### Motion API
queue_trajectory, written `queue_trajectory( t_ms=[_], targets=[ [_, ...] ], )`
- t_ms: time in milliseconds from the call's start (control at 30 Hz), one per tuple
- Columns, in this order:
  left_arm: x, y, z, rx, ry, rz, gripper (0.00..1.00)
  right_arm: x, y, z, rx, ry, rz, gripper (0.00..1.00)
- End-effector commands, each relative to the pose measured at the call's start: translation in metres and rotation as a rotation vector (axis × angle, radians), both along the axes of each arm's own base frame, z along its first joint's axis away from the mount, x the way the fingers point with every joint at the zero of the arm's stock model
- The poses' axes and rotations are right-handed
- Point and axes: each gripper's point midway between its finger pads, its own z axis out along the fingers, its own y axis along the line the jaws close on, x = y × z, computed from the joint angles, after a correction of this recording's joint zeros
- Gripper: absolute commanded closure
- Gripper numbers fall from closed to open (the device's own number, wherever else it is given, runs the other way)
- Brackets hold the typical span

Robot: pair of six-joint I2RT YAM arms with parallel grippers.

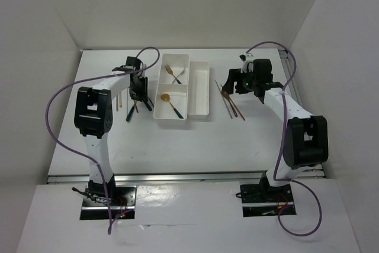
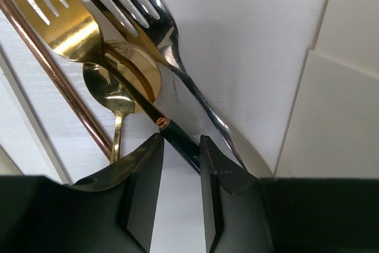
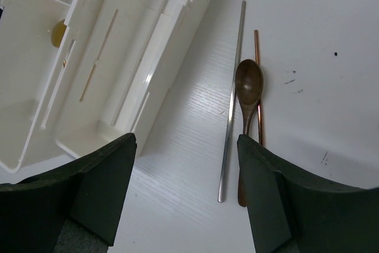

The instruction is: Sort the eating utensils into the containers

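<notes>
Down at the near edge, both arms rise from their bases and reach out over the white bench [image 1: 177,146]. The left arm stands tall, elbow high, forearm angled right and wrist tipped steeply down. Its tool [image 2: 179,146] sits low over a heap of cutlery left of the tray. The jaws are part-way apart and straddle the dark teal handle [image 2: 177,140] of a gold-headed utensil, and a gap shows beside it, so there's no clamp. Just past the fingers lie a gold spoon [image 2: 109,90] with a dark teal handle, a gold fork [image 2: 59,22], a silver fork [image 2: 154,22] and a thin copper chopstick [image 2: 53,69], all overlapping.

On the right, the arm folds at the elbow and leans left. Its tool [image 3: 186,152] hangs spread wide above bare bench, gripping nothing. Ahead of it a silvery chopstick [image 3: 231,99], a brown wooden spoon [image 3: 249,87] and a copper-brown chopstick [image 3: 257,87] lie side by side.

Between the arms sits the white plastic compartment tray [image 1: 199,87]. A gold spoon with a teal handle [image 1: 170,102] is in its near square bin and a slim fork [image 1: 173,74] in the far one.
</notes>
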Motion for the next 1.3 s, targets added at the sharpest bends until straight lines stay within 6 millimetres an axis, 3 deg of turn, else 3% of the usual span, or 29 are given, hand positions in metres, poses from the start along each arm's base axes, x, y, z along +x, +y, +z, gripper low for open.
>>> queue_trajectory(
  t_ms=[0, 133, 267, 300, 400, 567, 600, 667, 800, 833, 900, 933, 967, 1000, 1033, 1067, 1100, 1133, 1200, 1233, 1267],
  targets=[
    [-0.011, 0.006, -0.019, 0.028, 0.059, 0.018, 0.57, 0.013, 0.000, 0.018, 0.012, -0.063, 0.001, 0.23],
    [-0.019, 0.009, -0.027, 0.040, 0.080, 0.021, 0.60, 0.013, 0.000, 0.018, 0.012, -0.063, 0.001, 0.23],
    [-0.021, 0.015, -0.030, 0.029, 0.079, 0.035, 0.98, 0.013, 0.000, 0.021, 0.012, -0.063, 0.001, 0.23],
    [-0.020, 0.015, -0.026, 0.028, 0.070, 0.035, 1.00, 0.013, 0.000, 0.021, 0.012, -0.063, 0.001, 0.23],
    [-0.018, 0.023, -0.004, 0.023, 0.030, 0.054, 1.00, 0.015, 0.000, 0.018, 0.012, -0.063, 0.001, 0.23],
    [-0.011, 0.029, 0.064, -0.006, -0.126, 0.079, 1.00, 0.014, 0.004, 0.019, 0.025, -0.062, 0.020, 0.23],
    [-0.012, 0.035, 0.090, -0.018, -0.183, 0.090, 1.00, 0.014, 0.004, 0.019, 0.025, -0.062, 0.020, 0.23],
    [-0.008, 0.040, 0.119, -0.063, -0.271, 0.095, 1.00, 0.014, 0.006, 0.026, 0.032, -0.081, 0.029, 0.23],
    [-0.006, 0.015, 0.179, -0.178, -0.423, -0.022, 1.00, 0.011, 0.005, 0.021, 0.032, -0.070, 0.029, 0.23],
    [-0.006, -0.003, 0.199, -0.264, -0.455, -0.108, 1.00, 0.009, 0.005, 0.017, 0.031, -0.060, 0.029, 0.23],
    [-0.002, -0.023, 0.211, -0.325, -0.468, -0.175, 1.00, 0.008, 0.006, 0.017, 0.036, -0.059, 0.036, 0.23],
    [0.003, -0.037, 0.229, -0.364, -0.508, -0.250, 1.00, 0.008, 0.006, 0.017, 0.036, -0.059, 0.036, 0.23],
    [0.007, -0.044, 0.229, -0.368, -0.503, -0.264, 1.00, 0.008, 0.006, 0.017, 0.036, -0.059, 0.036, 0.23],
    [0.013, -0.058, 0.217, -0.389, -0.472, -0.292, 1.00, 0.008, 0.006, 0.017, 0.036, -0.059, 0.036, 0.23],
    [0.023, -0.066, 0.232, -0.390, -0.513, -0.354, 1.00, 0.009, 0.006, 0.017, 0.028, -0.064, 0.042, 0.23],
    [0.027, -0.077, 0.229, -0.389, -0.505, -0.382, 1.00, 0.008, 0.006, 0.021, 0.029, -0.073, 0.042, 0.23],
    [0.031, -0.083, 0.225, -0.390, -0.493, -0.412, 1.00, 0.010, 0.006, 0.025, 0.030, -0.083, 0.042, 0.23],
    [0.050, -0.089, 0.220, -0.368, -0.505, -0.453, 1.00, 0.009, 0.006, 0.023, 0.020, -0.080, 0.048, 0.22],
    [0.059, -0.101, 0.207, -0.353, -0.471, -0.502, 1.00, 0.009, 0.004, 0.027, 0.015, -0.091, 0.039, 0.22],
    [0.070, -0.106, 0.222, -0.328, -0.528, -0.549, 1.00, 0.007, 0.003, 0.029, 0.007, -0.096, 0.045, 0.22],
    [0.084, -0.103, 0.197, -0.298, -0.495, -0.543, 1.00, 0.007, 0.003, 0.029, 0.007, -0.096, 0.045, 0.22]
  ],
)
